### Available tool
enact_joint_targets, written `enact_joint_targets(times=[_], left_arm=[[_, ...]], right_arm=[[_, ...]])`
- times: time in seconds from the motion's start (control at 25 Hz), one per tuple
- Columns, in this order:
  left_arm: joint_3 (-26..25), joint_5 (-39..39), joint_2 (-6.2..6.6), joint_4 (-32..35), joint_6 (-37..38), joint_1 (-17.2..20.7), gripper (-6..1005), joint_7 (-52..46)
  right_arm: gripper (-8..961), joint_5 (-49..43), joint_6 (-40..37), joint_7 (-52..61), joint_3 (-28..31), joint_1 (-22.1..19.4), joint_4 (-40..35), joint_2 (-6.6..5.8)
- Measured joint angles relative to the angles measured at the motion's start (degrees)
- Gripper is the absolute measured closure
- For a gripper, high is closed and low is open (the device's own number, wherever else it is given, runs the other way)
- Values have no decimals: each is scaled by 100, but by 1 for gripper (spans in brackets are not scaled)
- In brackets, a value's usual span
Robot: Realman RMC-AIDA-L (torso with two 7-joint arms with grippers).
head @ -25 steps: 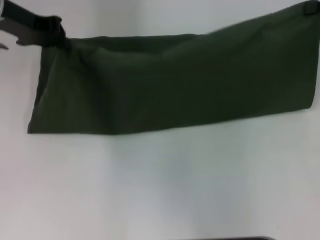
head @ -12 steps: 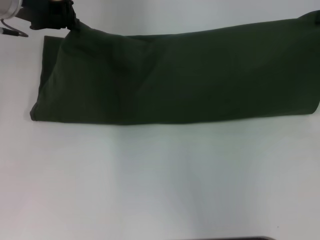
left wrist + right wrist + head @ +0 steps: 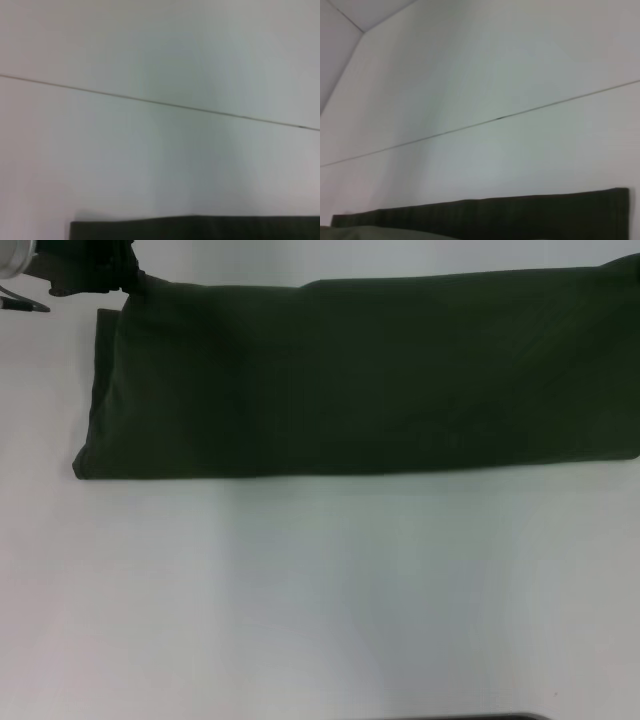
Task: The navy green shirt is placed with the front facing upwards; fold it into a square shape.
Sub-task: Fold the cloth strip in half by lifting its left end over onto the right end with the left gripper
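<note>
The navy green shirt (image 3: 360,380) lies as a long, plain dark green band across the far part of the white table (image 3: 320,590), and no lettering shows. Its far left corner rises into my left gripper (image 3: 95,272), which is dark, sits at the far left of the head view and is shut on the cloth. The shirt's right end runs off the head view's edge, and my right gripper is out of sight there. A strip of the shirt's edge (image 3: 200,229) shows in the left wrist view. The right wrist view also catches the shirt's edge (image 3: 495,217).
A thin seam (image 3: 150,101) crosses the white surface beyond the shirt in the left wrist view, and the same kind of seam (image 3: 500,118) shows in the right wrist view. A small dark rod (image 3: 25,305) sticks out under the left arm. White table stretches in front of the shirt.
The held top edge has travelled toward the far side. The slanted, draped cloth now lies as a flatter, even band, and the left gripper has shifted farther back.
</note>
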Motion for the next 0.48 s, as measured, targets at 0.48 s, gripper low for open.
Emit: enact_joint_targets(times=[0.48], left_arm=[[41,-48,-109,38,-360,-122,993,-6]], right_arm=[[910,-1,423,-12,-48,118,14,48]])
